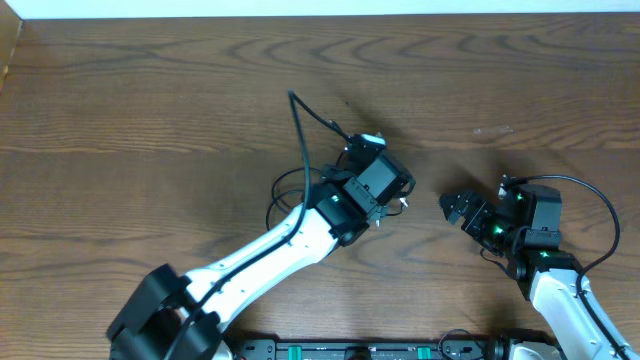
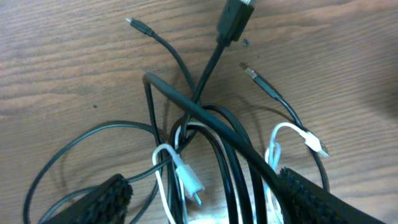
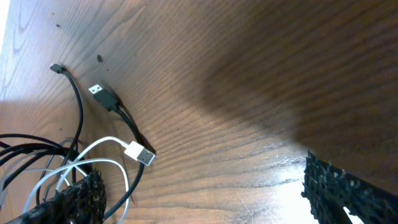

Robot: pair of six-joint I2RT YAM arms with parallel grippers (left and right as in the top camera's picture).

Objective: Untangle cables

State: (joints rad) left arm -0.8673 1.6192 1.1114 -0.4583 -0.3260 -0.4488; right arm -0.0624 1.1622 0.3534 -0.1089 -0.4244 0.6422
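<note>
**Cables knotted under the left gripper, both grippers spread**

Your cables (image 2: 211,124) lie in one knot on the wooden table (image 1: 150,100), near its middle. Several black cords (image 2: 227,155) cross and loop over each other there, and the white cord (image 2: 163,163) threads through the same crossing. Its two white plugs (image 2: 316,146) lie on either side of the knot.

Loose ends fan outward from the knot. You have a broad black plug (image 2: 235,18) at the top of the left wrist view, a thin cord ending in a small tip (image 2: 132,22), and a metal-tipped plug (image 2: 250,73) to the right. From overhead, one black cord (image 1: 300,135) loops out from the knot to the left. Most of the rest is hidden beneath the left arm (image 1: 280,245).

Your left gripper (image 2: 202,186) hangs over the knot with its fingers (image 2: 112,196) wide apart, the cords lying between them and nothing clamped. Whether a finger touches a cord, you cannot tell.

Your right gripper (image 3: 202,180) sits just right of the left one, apart from it. Its fingers (image 3: 348,193) are also spread and hold nothing. The knot's edge lies beside its other finger.
</note>
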